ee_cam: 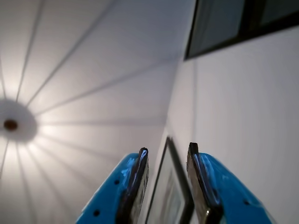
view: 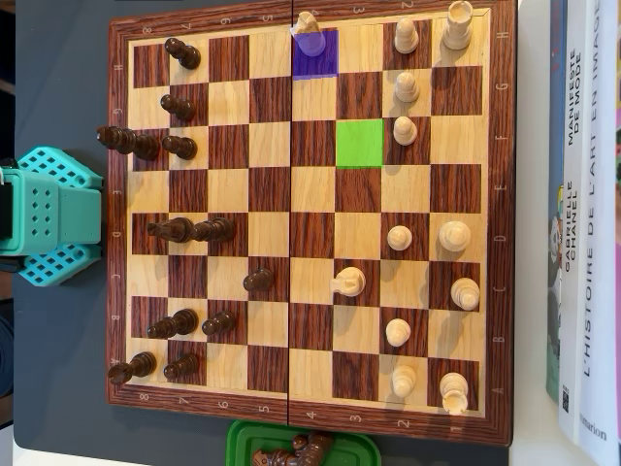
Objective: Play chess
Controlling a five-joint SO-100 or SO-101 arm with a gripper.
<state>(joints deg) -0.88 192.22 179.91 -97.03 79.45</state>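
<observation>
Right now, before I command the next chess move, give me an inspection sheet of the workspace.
Surface: wooden chessboard lying on a dark mat.
Job's things: dark pieces along the left side in the overhead view, light pieces on the right; a light piece at the top edge by a purple square; a green square stands empty.
Clutter: green tray holding dark pieces below the board; books at the right.
Grippers: gripper open, holding nothing, pointed at the ceiling in the wrist view.
Cables: nothing seen.
Surroundings: teal arm base left of the board; ceiling lamp, picture frame.
</observation>
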